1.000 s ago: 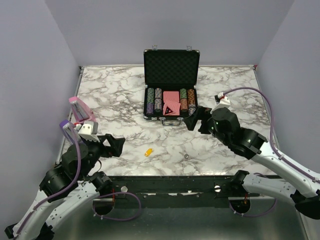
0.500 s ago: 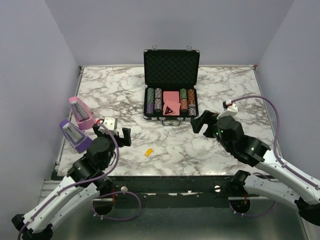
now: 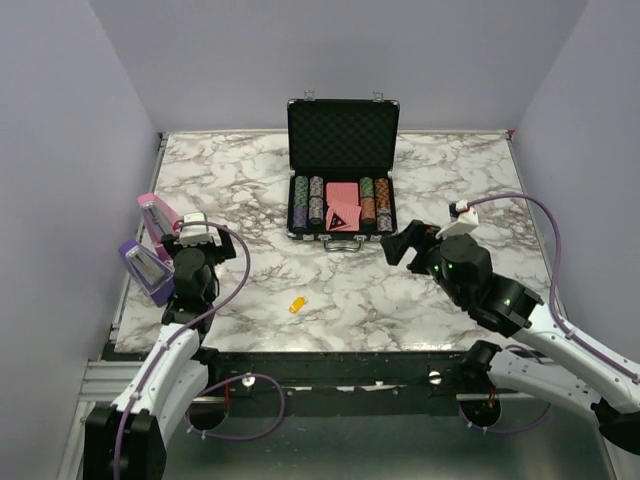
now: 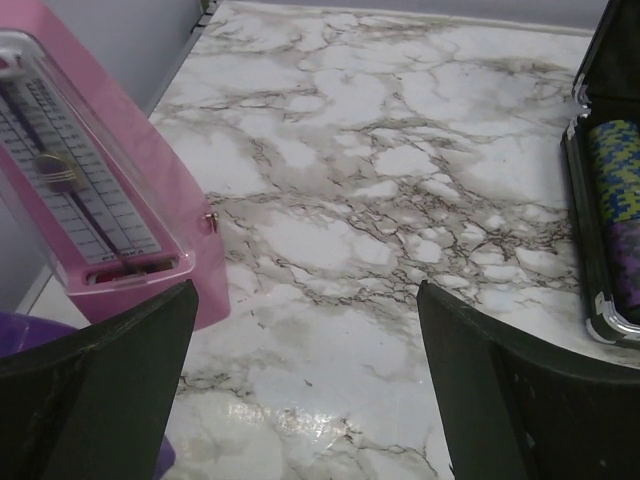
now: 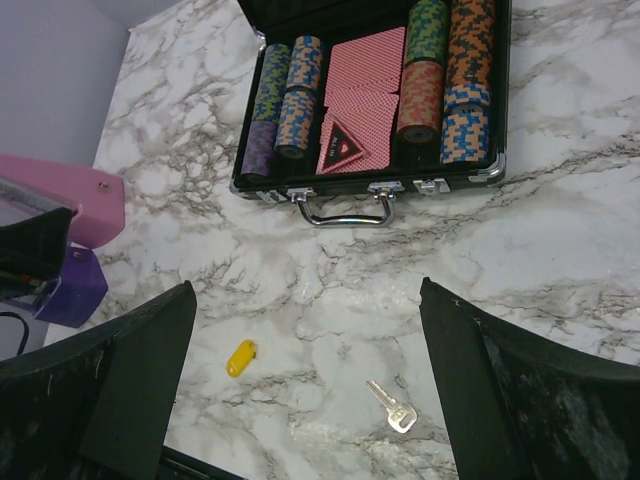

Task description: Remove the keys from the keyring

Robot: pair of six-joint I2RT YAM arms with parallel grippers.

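A white and grey marble table [image 3: 250, 180] is seen from above, with two black and white robot arms fixed at its near edge. An open black case with a silver handle [image 3: 343, 130] is set near the middle of the table, towards the back. Stacks of round coloured chips [image 5: 465, 100] and red playing cards [image 5: 365, 70] are packed inside it. The small yellow plastic keyring tag [image 5: 240, 358] is laid flat on the marble near the front edge, between the two arms and well apart from the case. One small silver metal key [image 5: 392, 408] is laid on the marble to the right of the keyring. The key and the keyring are not touching, and a strip of bare marble is seen between them. The key is too small to be made out in the top view. A tall pink plastic metronome [image 4: 170, 200] is stood at the left side of the table, and a purple plastic metronome [image 3: 145, 270] is stood just in front of it. The left gripper [image 4: 307, 330] is held close beside the pink metronome, and its two dark fingers are spread wide apart over bare marble. The right gripper [image 5: 307, 300] is held up above the table, in front of the right part of the case. Its fingers are spread wide apart too, and nothing is gripped by them. The keyring and the key are seen down below it in the right wrist view.
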